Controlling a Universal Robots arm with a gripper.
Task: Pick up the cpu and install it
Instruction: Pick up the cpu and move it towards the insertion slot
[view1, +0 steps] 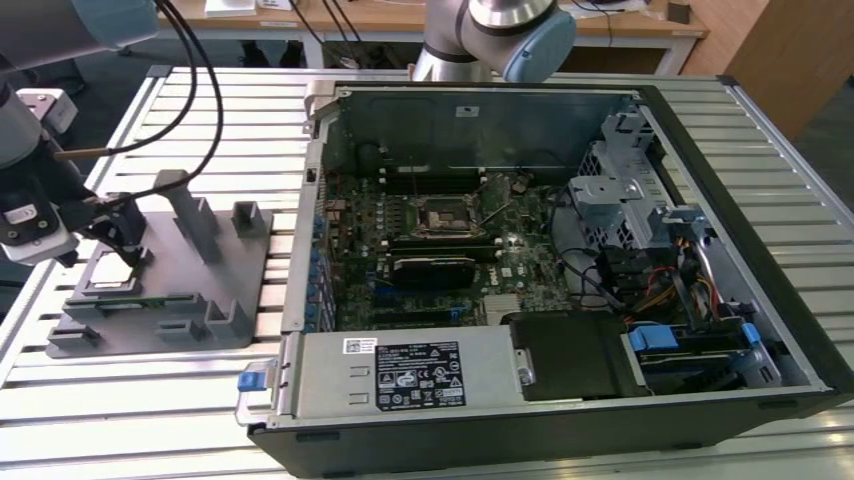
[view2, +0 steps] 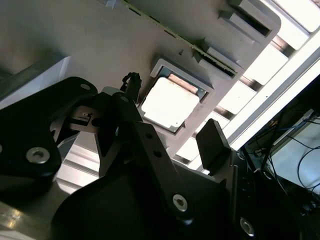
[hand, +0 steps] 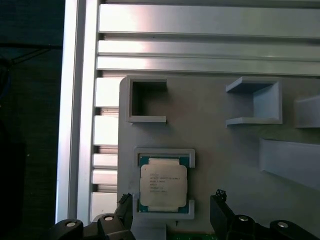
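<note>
The cpu (hand: 163, 184), a flat square chip with a silvery top, lies in its recess in the grey holder tray (hand: 215, 130). In the exterior view the cpu (view1: 114, 278) is on the tray (view1: 174, 320) at that view's left. My gripper (view1: 123, 240) hangs just above it. In both wrist views the gripper (hand: 172, 199) is open, with one black fingertip (hand: 125, 202) on each side of the chip and a gap to its edges. The second wrist view shows the cpu (view2: 167, 102) between the spread fingers (view2: 212, 142). Nothing is held.
An open computer case (view1: 747, 200) fills the middle and the exterior view's right, with the motherboard's dark square socket (view1: 441, 215) inside. The tray carries upright grey posts (view1: 187, 210) close to my gripper. Everything rests on a slatted aluminium table (view1: 200, 130). Black cables (view1: 200, 70) run overhead.
</note>
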